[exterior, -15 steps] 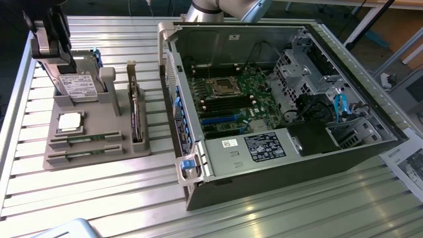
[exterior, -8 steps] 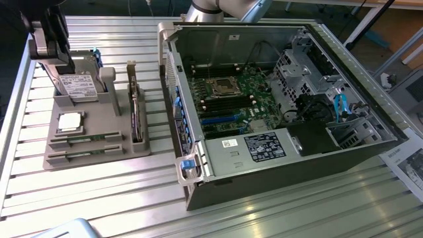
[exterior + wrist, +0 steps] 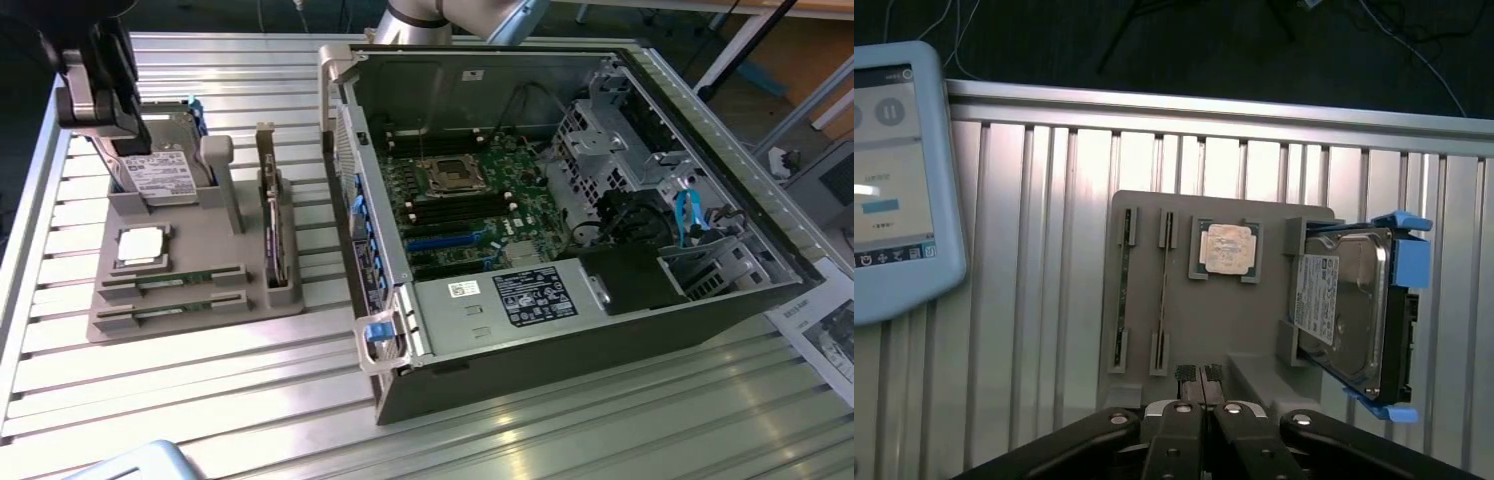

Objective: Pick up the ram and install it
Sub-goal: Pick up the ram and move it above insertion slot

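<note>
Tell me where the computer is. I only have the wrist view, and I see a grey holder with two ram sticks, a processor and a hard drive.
Observer: The computer case lies open on the table, to the exterior view's right of the grey holder. Its motherboard is exposed.
Operator: Is the hand over the case?
Observer: No. The hand hangs high on the holder's side, at the exterior view's upper left, apart from the case.
Operator: Is anything else on the holder?
Observer: Yes, an expansion card stands upright along the holder's edge nearest the case.
</note>
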Motion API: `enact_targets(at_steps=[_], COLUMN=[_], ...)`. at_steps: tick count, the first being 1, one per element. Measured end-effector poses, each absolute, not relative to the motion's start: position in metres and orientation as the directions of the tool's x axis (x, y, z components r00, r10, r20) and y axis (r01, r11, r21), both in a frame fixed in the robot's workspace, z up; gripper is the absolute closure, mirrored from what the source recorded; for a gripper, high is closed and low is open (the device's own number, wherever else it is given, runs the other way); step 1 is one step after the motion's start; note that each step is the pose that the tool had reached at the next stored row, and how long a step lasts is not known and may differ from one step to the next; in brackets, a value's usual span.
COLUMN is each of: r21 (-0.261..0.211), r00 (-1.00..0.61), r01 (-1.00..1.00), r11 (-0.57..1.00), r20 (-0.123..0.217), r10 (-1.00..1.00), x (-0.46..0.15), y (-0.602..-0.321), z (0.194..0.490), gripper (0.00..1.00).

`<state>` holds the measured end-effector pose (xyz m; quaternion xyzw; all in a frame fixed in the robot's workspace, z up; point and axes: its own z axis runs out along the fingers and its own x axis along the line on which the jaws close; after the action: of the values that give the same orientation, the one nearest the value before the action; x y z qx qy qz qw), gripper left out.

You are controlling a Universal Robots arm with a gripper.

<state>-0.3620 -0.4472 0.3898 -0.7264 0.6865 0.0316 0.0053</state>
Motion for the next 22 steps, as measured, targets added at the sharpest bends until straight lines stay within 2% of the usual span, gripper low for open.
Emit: enact_targets(at_steps=[22], r21=[0.036], r00=[0.055], r01=[-0.998], r11=[-0.057], r20=[-0.053], r10=[-0.997], x=[-0.363], y=[-0.471], z=[0.39], gripper=[0.9])
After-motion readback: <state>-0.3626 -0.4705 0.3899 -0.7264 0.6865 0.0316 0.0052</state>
